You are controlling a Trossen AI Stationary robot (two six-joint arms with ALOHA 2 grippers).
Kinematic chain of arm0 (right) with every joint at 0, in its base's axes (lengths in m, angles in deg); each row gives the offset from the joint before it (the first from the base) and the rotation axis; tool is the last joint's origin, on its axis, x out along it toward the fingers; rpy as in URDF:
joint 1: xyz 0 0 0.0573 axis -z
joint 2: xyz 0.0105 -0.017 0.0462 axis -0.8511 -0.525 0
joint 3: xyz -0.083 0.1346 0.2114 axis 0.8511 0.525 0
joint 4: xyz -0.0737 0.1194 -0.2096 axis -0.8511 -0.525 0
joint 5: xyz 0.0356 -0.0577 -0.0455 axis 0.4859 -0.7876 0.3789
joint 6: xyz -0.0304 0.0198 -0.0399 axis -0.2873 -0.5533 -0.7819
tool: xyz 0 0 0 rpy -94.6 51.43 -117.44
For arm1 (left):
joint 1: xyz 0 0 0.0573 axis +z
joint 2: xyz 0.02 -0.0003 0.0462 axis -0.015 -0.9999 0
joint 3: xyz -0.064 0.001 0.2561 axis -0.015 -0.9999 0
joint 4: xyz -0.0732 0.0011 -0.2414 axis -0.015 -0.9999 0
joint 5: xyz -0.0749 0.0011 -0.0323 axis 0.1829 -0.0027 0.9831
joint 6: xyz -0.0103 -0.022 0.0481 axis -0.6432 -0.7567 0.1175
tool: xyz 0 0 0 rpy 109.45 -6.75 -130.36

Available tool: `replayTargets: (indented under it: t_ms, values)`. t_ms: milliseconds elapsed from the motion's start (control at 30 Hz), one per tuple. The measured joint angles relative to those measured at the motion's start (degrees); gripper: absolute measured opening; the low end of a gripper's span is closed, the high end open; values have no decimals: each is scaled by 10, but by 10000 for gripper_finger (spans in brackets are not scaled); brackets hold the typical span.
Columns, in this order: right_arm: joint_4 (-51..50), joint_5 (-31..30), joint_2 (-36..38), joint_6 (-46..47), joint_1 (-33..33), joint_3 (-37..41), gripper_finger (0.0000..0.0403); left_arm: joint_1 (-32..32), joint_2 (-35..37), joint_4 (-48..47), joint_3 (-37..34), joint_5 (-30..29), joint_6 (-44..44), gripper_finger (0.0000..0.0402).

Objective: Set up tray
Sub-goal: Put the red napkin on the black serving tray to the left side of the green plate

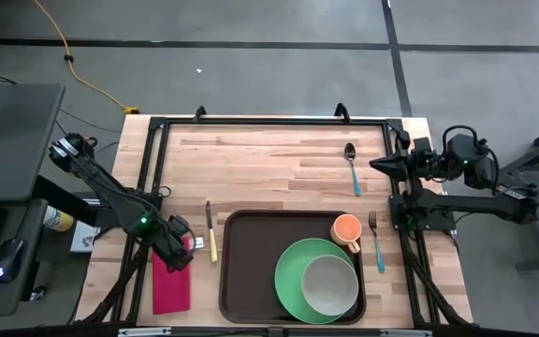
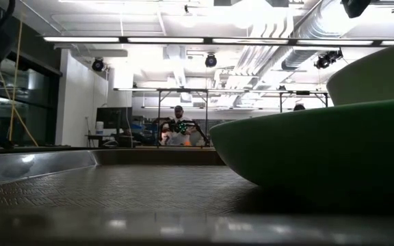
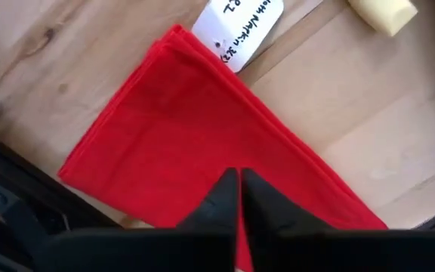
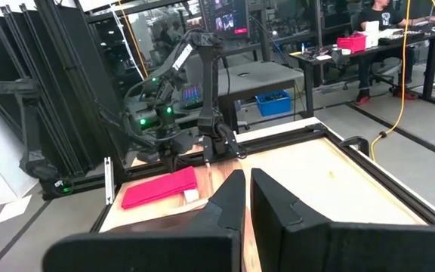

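The dark brown tray (image 1: 249, 271) lies at the table's near edge. In it sit a green plate (image 1: 290, 281) with a grey bowl (image 1: 330, 285) on it, and an orange cup (image 1: 346, 229). A folded red napkin (image 1: 170, 285) lies flat to the tray's left. My left gripper (image 1: 181, 253), shut, is over the napkin's far end (image 3: 202, 128). My right gripper (image 1: 377, 164), shut, hovers by the table's right edge, touching nothing. The low view shows the tray floor (image 2: 115, 191) and the plate (image 2: 320, 150), no gripper. My left gripper (image 3: 239, 177) points down at the red napkin's top layer (image 3: 232, 151), near the middle of its width. Whether the shut fingertips touch the cloth, I cannot tell. The napkin lies flat on the table.
A yellow-handled knife (image 1: 211, 234) lies between napkin and tray. A blue-handled fork (image 1: 376, 241) lies right of the tray, and a blue-handled spoon (image 1: 352, 167) lies farther back. A white label (image 3: 240, 26) sits by the napkin's far end. Bare wood (image 1: 260, 159) spans the table's far half.
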Motion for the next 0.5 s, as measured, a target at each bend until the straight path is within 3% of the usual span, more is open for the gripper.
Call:
replayTargets:
  t_ms: [67, 233, 400, 500]
  values:
    - [0, 1, -1, 0, 0, 0, 0, 0, -11, 9, 0, 0, 0, 14]
    - [0, 3, -1, 0, 0, 0, 0, 0, -38, 20, 0, 3, 0, 36]
    - [0, 3, -1, 0, 0, 0, 0, 0, -74, 9, 0, 3, -11, 12]
    - [0, 3, -1, 2, 0, 0, 0, 1, -103, 9, 0, 7, -15, 18]
